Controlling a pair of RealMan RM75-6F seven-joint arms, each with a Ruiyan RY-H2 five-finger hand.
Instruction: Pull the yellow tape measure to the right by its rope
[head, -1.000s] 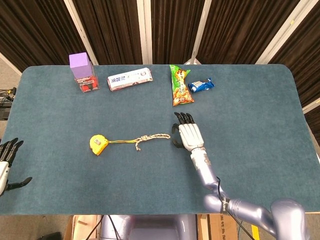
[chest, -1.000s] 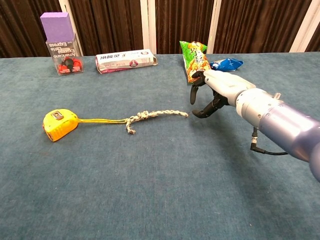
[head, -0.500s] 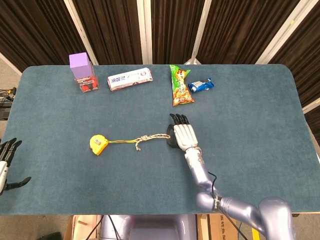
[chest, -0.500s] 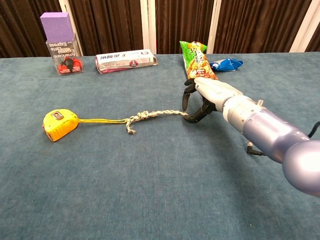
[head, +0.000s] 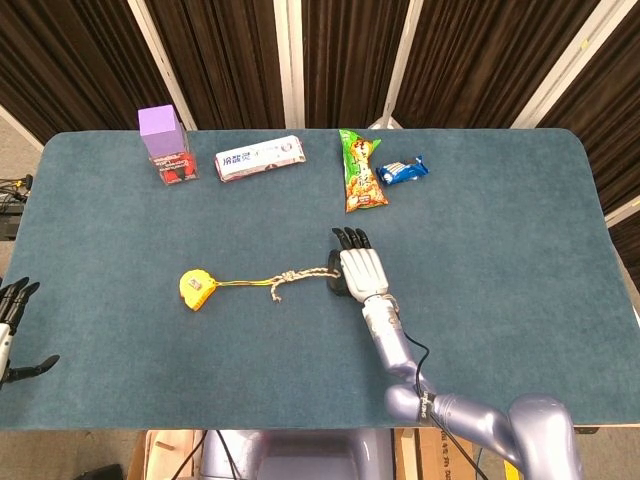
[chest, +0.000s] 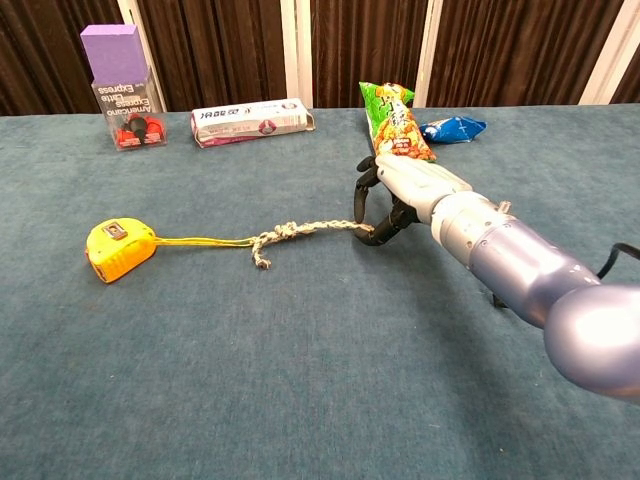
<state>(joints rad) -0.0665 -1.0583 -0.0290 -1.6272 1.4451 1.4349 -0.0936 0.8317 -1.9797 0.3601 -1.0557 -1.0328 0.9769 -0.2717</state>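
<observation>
The yellow tape measure (head: 197, 289) (chest: 118, 248) lies left of the table's middle. Its thin yellow cord runs right into a braided rope (head: 300, 275) (chest: 305, 230) with a knot partway along. My right hand (head: 358, 270) (chest: 395, 190) hovers over the rope's right end, with fingers pointing forward and apart and the thumb just beside the rope tip. No frame shows the rope pinched. My left hand (head: 10, 325) hangs with spread fingers off the table's left edge, far from the tape measure.
Along the far edge stand a purple-topped box (head: 165, 143) (chest: 125, 85), a white toothpaste box (head: 260, 157) (chest: 250, 120), a green snack bag (head: 361, 170) (chest: 395, 120) and a blue packet (head: 403, 170) (chest: 452, 128). Teal cloth stretches right of my right hand.
My right hand has moved left from beside the rope's end until its fingers stand over the tip. Tape measure and rope have not shifted. The left hand stayed nearly still.
</observation>
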